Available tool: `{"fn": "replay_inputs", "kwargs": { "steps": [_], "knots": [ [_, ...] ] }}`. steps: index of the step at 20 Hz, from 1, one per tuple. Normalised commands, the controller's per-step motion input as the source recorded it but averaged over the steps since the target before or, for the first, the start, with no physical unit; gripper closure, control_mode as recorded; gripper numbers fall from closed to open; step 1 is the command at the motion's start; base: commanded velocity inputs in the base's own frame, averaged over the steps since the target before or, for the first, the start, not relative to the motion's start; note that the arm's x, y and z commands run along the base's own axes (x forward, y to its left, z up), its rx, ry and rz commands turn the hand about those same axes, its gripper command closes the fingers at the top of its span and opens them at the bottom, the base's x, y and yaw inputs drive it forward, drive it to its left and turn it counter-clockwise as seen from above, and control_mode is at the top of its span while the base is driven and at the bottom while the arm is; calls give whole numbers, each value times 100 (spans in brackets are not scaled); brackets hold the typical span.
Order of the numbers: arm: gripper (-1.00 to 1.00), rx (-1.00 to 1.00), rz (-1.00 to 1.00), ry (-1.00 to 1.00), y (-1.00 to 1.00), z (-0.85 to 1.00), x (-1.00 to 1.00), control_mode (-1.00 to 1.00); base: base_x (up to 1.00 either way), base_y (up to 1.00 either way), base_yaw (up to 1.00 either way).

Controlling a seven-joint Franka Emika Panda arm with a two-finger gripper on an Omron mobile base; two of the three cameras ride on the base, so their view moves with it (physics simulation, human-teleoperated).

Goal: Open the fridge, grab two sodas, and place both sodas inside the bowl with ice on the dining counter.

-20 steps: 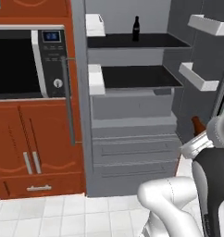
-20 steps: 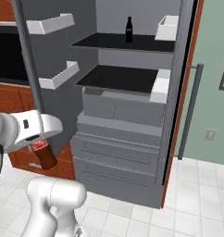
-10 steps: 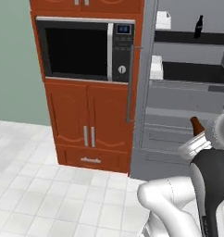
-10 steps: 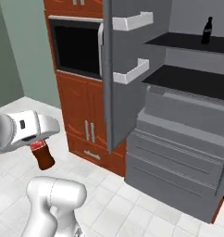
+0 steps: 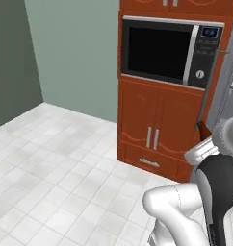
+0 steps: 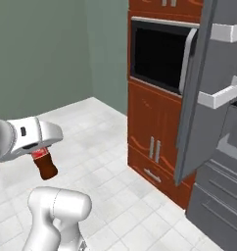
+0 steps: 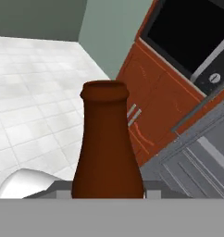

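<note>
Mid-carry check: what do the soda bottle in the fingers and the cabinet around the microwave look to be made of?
Soda bottle: looks like dark brown glass or hard plastic, smooth with a dull sheen and no see-through; a red label band shows in the right base view. Cabinet: red-brown wood with a semi-gloss finish, judging by faint grain streaks, raised door panels and metal bar handles.

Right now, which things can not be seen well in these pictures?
- Fingers: in the hand view the soda bottle stands in front of them.
- Soda bottle in the left base view: the white arm covers all but a small brown part.
- Fridge interior: the right base view's edge cuts it; the open door covers more.
- Microwave display: too small to read.
</note>
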Motion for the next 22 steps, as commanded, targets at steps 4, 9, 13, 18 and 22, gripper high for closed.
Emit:
{"fn": "replay_inputs", "kwargs": {
  "steps": [4, 9, 13, 18, 22],
  "knots": [
    [100, 0, 0, 0, 0, 0, 0, 100, 0, 47, 54],
    [100, 0, 0, 0, 0, 0, 0, 100, 8, 27, 54],
    [100, 0, 0, 0, 0, 0, 0, 100, 31, 4, 49],
    [100, 0, 0, 0, 0, 0, 0, 100, 47, -9, 48],
    [100, 0, 0, 0, 0, 0, 0, 100, 55, -32, 47]
  ]
}}
